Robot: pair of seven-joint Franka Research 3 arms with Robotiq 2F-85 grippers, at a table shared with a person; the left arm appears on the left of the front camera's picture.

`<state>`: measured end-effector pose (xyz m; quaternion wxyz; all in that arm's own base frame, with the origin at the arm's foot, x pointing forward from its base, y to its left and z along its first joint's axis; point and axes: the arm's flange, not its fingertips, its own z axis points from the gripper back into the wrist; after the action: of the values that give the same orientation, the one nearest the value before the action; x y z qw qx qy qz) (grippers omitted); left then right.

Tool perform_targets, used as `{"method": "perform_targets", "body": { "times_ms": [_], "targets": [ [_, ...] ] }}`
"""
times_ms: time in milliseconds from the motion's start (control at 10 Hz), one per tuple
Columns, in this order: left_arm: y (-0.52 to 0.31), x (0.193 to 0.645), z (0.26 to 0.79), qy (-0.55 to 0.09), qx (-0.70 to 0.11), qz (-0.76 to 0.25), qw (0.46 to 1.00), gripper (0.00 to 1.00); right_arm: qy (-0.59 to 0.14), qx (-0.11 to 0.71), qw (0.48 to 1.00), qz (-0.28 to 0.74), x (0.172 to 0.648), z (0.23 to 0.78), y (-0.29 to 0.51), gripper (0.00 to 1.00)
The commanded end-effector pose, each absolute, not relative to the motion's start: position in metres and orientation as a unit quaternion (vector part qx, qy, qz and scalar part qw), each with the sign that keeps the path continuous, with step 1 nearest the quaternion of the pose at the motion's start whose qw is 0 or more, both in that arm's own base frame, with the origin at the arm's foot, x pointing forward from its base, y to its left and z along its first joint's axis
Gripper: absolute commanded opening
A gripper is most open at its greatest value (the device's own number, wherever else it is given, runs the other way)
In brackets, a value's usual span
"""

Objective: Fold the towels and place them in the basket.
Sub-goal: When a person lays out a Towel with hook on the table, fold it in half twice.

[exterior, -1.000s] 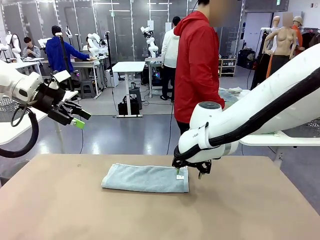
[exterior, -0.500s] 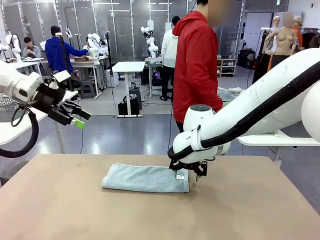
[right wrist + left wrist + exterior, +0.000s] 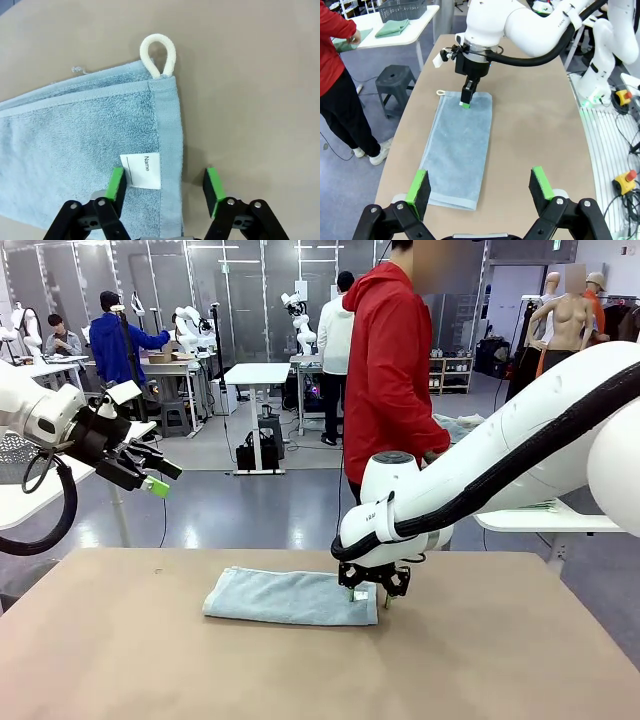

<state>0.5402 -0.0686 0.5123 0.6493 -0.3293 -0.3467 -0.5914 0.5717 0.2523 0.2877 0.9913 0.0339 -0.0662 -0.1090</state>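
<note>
A single pale blue-grey towel (image 3: 290,597), folded into a long strip, is laid flat on the tabletop (image 3: 500,660), near the middle of the far edge and lengthwise along it. A white tag (image 3: 142,170) printed "Name" is sewn beside the hem at the strip's right end, and a white hanging loop (image 3: 158,55) is seen projecting from that end's far corner onto the bare surface. The right claw (image 3: 165,184) is positioned low over this end, jaws parted and astride the hem: one green pad is set over the cloth beside the tag, the other over bare tabletop just past the towel's edge. Nothing is pinched between them; whether the pads actually touch the cloth cannot be judged from above. The left claw (image 3: 480,184) is held released, jaws spread wide and empty, raised well above the tabletop's left end and pointed along the towel. A person in a red jacket (image 3: 395,370) is seen behind the far edge
</note>
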Motion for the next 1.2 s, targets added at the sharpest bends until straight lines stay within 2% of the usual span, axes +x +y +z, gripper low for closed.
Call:
{"method": "perform_targets", "body": {
  "times_ms": [0, 600, 700, 1000, 1100],
  "targets": [
    [-0.0690, 0.5408, 0.5124, -0.349, -0.326, -0.591, 0.651, 1.00, -0.071, 0.014, 0.990, -0.119, 0.5768, 0.2831, 0.2623, 0.61],
    [-0.0690, 0.5408, 0.5124, -0.349, -0.326, -0.591, 0.651, 1.00, -0.067, 0.010, 0.991, -0.115, 0.5788, 0.2796, 0.2668, 0.61],
    [-0.0690, 0.5408, 0.5124, -0.349, -0.326, -0.591, 0.651, 1.00, -0.069, 0.008, 0.991, -0.113, 0.5791, 0.2805, 0.2675, 0.41],
    [-0.0690, 0.5408, 0.5124, -0.349, -0.326, -0.591, 0.651, 1.00, -0.069, 0.007, 0.991, -0.112, 0.5794, 0.2808, 0.2687, 0.41],
    [-0.0690, 0.5408, 0.5124, -0.349, -0.326, -0.591, 0.651, 1.00, -0.068, 0.007, 0.991, -0.114, 0.5798, 0.2804, 0.2680, 0.26]
  ]
}}
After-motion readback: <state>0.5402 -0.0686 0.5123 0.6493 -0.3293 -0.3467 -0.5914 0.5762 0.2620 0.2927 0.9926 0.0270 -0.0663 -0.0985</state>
